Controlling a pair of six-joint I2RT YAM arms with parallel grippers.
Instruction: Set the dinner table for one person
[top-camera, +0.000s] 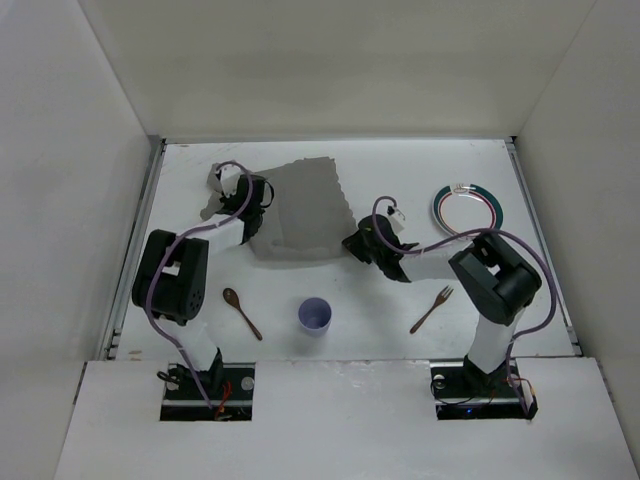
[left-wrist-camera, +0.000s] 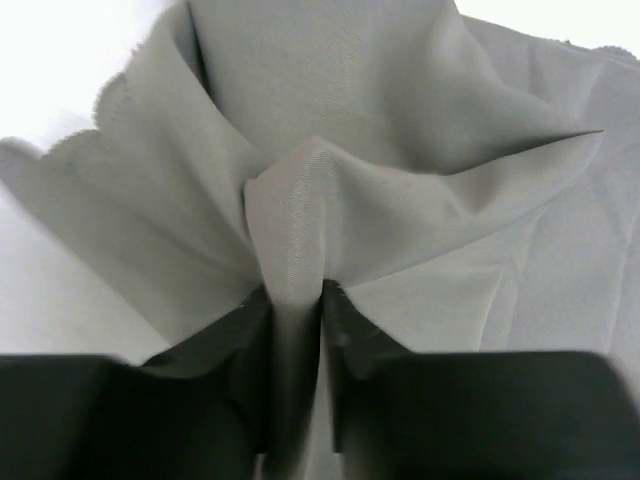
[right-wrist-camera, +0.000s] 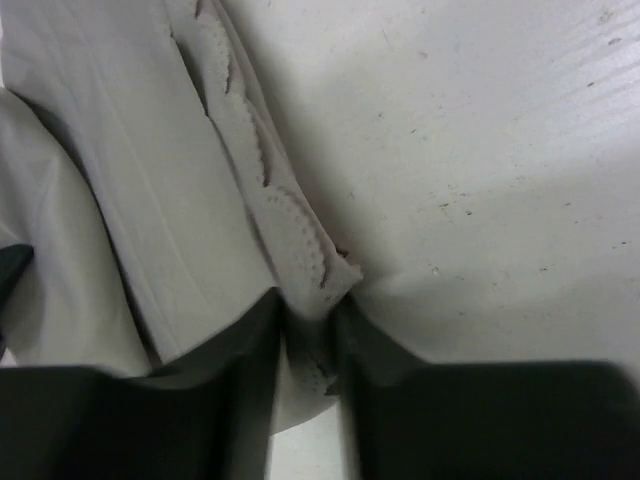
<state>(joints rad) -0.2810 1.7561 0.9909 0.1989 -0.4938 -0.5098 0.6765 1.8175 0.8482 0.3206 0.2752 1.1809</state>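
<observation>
Dinner table: white top, directly under both of my grippers and bare on most sides of them.

Cloth mat: grey, rumpled, lying on the table and spanning the gap between my two grippers. It is not flat, and folds rise toward the left one.

Left gripper: fingers closed on a raised ridge of the cloth mat, with fabric bunched upward just ahead of the tips.

Right gripper: fingers closed on the scalloped edge of the cloth mat at a corner, with bare table to its right.

Plate: off to the right of the right gripper, apart from the cloth.

Cup: behind both grippers, toward my bases, roughly midway between them.

Spoon: behind the left gripper.

Fork: behind the right gripper.

Step in hand, as I judge it: spreading the cloth mat. To do it well:
- Draw the two grips apart evenly so the folds pull out.
- Hold the cloth low over the table.
- The left grip is on a fold rather than an edge, so it likely needs a re-grip before release.
- Keep the cloth from sweeping the cup.
</observation>
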